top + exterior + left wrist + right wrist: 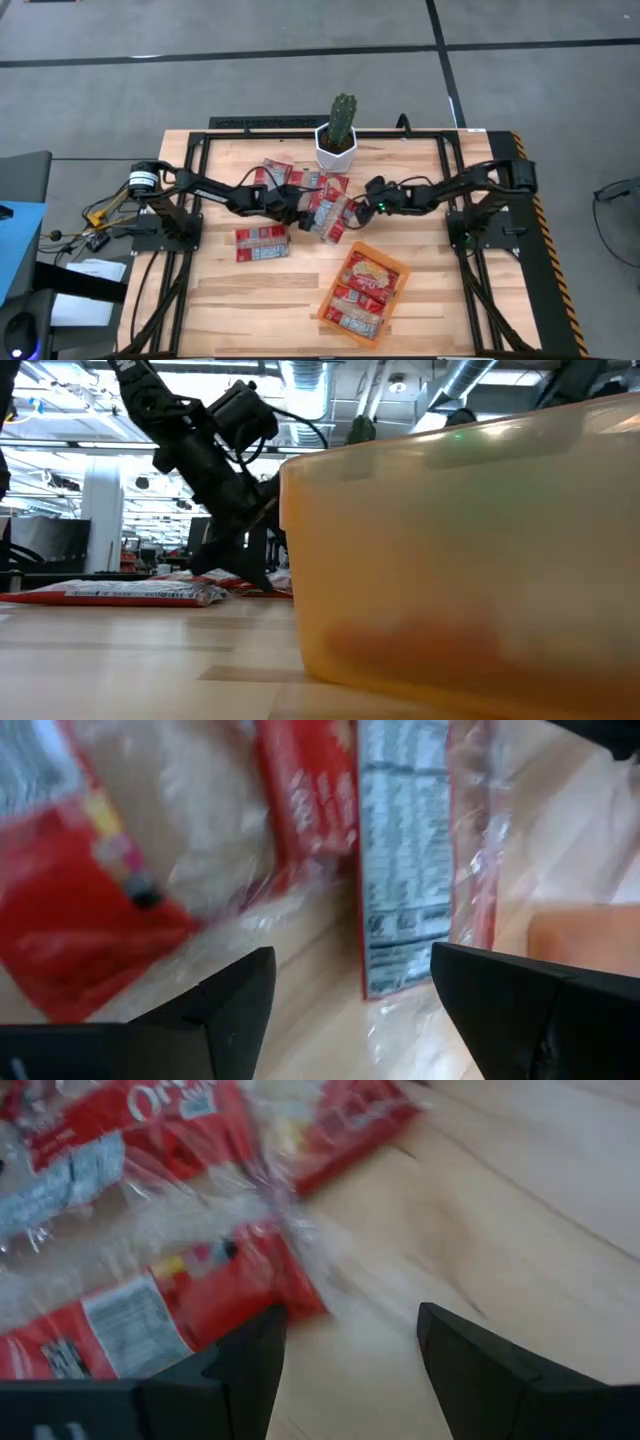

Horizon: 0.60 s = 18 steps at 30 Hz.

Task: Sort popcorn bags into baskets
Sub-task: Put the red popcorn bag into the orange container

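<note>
Two arms of mine reach inward over the wooden table, which carries everything. My left arm comes in from the left side and my right arm from the right, and they nearly meet above the cluster of packets at the middle.

Next in bulk is the orange basket, lying slanted toward the table's near edge and well apart from both grippers. It holds popcorn bags laid flat inside it; I count about three, though their edges run together. In the low view its translucent wall fills most of the frame.

Behind the cluster stands the white pot with the cactus, upright near the table's far edge.

Loose bags lie overlapping between my grippers, just in front of the pot. One more bag lies alone, flat on the wood, nearer my left arm.

My left gripper is low at the left side of the cluster, its jaws spread with a packet's label panel showing between them, pinching nothing. My right gripper is at the cluster's right side, jaws likewise spread above bare wood just beside a crinkled red packet, empty.
</note>
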Each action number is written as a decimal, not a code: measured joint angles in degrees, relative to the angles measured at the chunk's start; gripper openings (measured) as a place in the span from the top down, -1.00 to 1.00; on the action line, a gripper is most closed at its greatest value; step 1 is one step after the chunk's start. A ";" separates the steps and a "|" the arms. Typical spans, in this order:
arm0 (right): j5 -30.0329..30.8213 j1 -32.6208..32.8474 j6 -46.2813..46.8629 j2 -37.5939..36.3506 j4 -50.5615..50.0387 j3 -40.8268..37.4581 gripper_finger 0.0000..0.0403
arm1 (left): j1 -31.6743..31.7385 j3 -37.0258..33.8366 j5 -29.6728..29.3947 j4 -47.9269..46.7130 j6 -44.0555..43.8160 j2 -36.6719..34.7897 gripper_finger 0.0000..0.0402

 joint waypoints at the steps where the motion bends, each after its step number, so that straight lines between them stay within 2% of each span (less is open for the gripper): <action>1: -0.74 -0.02 -0.28 1.04 0.04 1.12 -0.26 | 0.00 -0.64 0.23 0.84 -0.66 0.00 -0.28; 7: -5.73 0.02 -2.84 6.20 -0.35 7.15 -0.26 | -0.31 -3.15 -1.00 7.26 -3.39 0.00 -0.28; 18: -10.72 -0.07 -8.92 12.37 -1.55 15.03 -0.26 | -0.32 -4.62 -0.14 10.17 -6.43 0.95 -0.28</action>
